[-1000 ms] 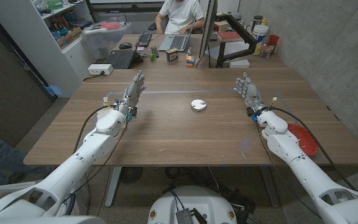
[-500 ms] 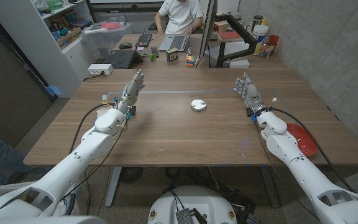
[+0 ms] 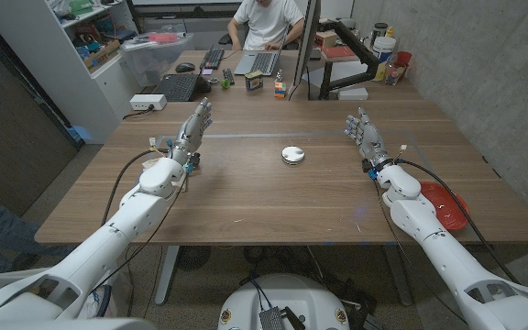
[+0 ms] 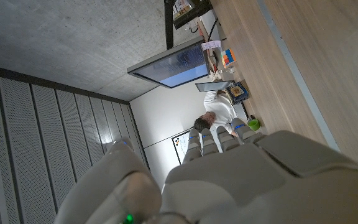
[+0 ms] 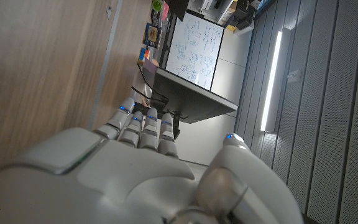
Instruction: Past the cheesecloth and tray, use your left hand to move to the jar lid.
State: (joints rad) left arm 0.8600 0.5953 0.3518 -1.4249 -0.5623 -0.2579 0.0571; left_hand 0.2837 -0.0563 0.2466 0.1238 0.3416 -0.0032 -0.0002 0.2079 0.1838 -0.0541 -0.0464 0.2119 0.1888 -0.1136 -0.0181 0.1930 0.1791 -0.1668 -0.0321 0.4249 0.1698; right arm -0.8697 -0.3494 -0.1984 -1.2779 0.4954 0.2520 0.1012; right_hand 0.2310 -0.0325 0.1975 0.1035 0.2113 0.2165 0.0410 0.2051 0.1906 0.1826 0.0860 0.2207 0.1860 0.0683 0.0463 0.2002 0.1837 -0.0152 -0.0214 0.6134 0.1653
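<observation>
A round silver jar lid (image 3: 291, 154) lies on the wooden table (image 3: 273, 197) near its middle. My left hand (image 3: 195, 129) is raised over the table's left part, well to the left of the lid, fingers stretched out and apart with nothing in them. In the left wrist view the palm side of that hand (image 4: 241, 174) shows. My right hand (image 3: 364, 135) stands open at the right of the lid, also holding nothing; its palm side shows in the right wrist view.
A red plate (image 3: 445, 204) lies near the table's right edge beside my right forearm. A cable connector with yellow and blue bits (image 3: 160, 144) sits on my left wrist. Behind the table a person (image 3: 269, 23) sits among keyboards, a monitor and clutter.
My left hand has moved slightly up over the table. The right hand and the lid have stayed put.
</observation>
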